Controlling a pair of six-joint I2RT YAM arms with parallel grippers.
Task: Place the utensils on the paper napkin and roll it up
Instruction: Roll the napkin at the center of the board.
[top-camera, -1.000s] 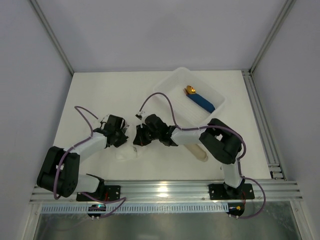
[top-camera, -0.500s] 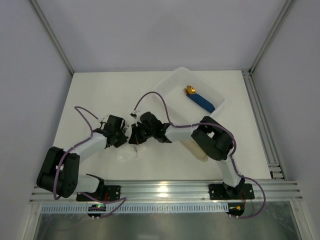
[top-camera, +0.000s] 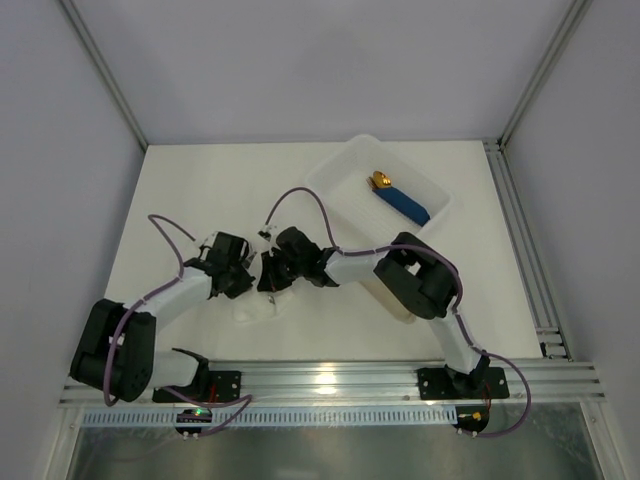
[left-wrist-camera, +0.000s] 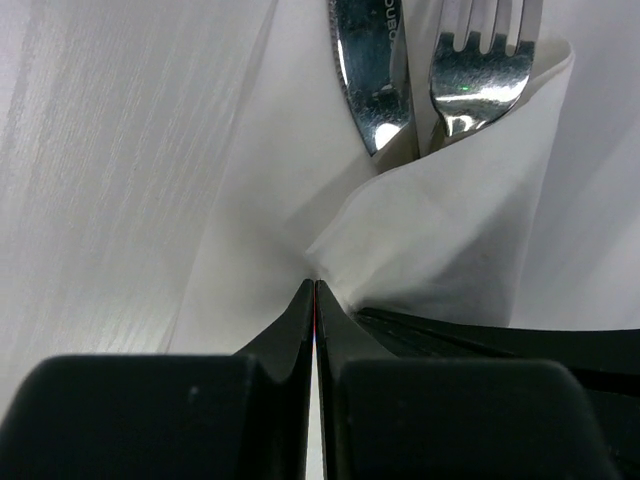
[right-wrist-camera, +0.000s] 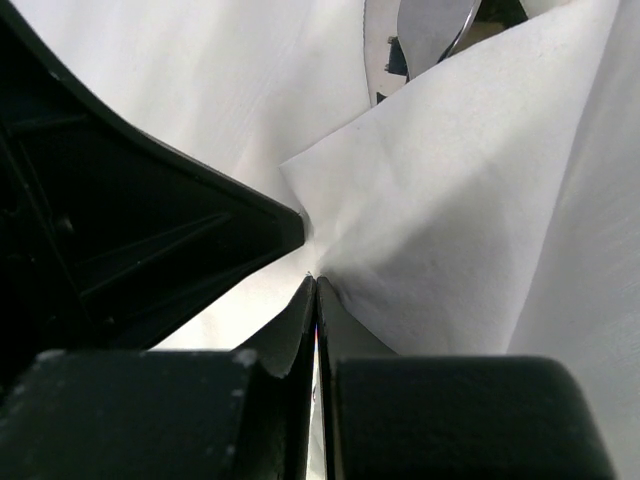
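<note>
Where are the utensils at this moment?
The utensils lie at the top of the left wrist view, half wrapped in the folded paper napkin, just beyond the tips of the shut left hand.

The paper napkin (left-wrist-camera: 450, 230) is white, the utensils (left-wrist-camera: 470, 85) silver, the tray (top-camera: 345, 180) white.

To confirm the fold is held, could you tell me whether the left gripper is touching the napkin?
Touching. The left wrist view shows the left gripper, shut, meeting the napkin at its folded corner, with no gap between them.
</note>
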